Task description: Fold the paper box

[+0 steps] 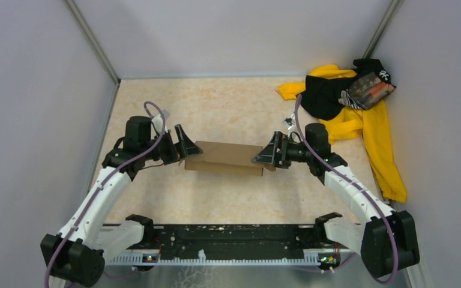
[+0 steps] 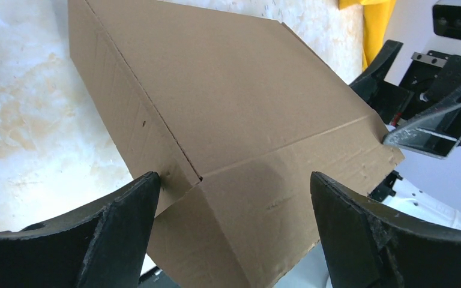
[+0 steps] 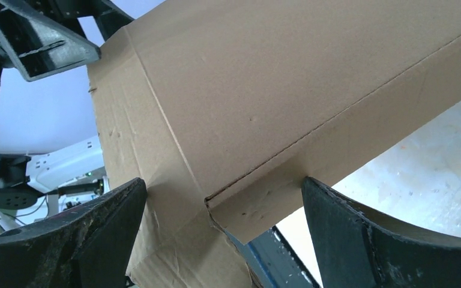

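Observation:
The paper box (image 1: 228,157) is plain brown cardboard, a shallow closed shape held up above mid-table between the two arms. My left gripper (image 1: 185,146) is at its left end and my right gripper (image 1: 265,153) at its right end, both open. In the left wrist view the box (image 2: 216,108) fills the frame, a corner and end flap sitting between the wide-spread fingers of the left gripper (image 2: 234,180); the right gripper (image 2: 432,129) shows at the far end. In the right wrist view the box (image 3: 264,84) has a corner between the parted fingers of the right gripper (image 3: 223,183).
A yellow-and-black cloth pile (image 1: 354,102) lies at the back right, trailing along the right wall. Grey walls close in the table on three sides. A black rail (image 1: 228,237) with the arm bases runs along the near edge.

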Tool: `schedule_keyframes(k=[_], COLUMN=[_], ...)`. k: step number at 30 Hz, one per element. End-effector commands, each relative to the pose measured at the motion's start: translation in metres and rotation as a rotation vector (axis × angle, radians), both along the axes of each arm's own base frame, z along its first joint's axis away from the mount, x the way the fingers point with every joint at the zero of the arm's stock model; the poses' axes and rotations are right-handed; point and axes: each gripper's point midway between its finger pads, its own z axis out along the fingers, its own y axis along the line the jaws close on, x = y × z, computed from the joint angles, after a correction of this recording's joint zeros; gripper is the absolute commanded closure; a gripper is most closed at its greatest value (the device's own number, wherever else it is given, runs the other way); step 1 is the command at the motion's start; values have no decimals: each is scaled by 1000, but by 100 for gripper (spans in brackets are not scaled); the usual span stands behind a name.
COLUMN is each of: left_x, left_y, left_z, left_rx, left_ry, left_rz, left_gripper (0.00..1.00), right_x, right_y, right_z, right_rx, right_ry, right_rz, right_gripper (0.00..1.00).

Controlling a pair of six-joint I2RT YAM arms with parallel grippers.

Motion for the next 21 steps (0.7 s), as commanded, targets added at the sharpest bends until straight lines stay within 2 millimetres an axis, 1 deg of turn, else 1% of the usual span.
schedule_keyframes(k=[1, 9, 17, 21], left_x=[-25, -39, -43, -39], left_y=[-18, -17, -21, -22], left_z=[33, 37, 31, 28], left_rx=[-104, -123, -143, -153], left_ry=[16, 60, 107, 108], left_rz=[-100, -99, -111, -107], left_gripper=[1, 1, 1, 1], right_x=[-15, -17, -11, -5], right_y=[8, 10, 12, 13], right_z=[24, 28, 33, 35], right_rx=[58, 61, 68, 74], right_ry=[6, 96, 135, 150], right_rz=[74, 83, 99, 108], right_gripper=[1, 1, 1, 1])
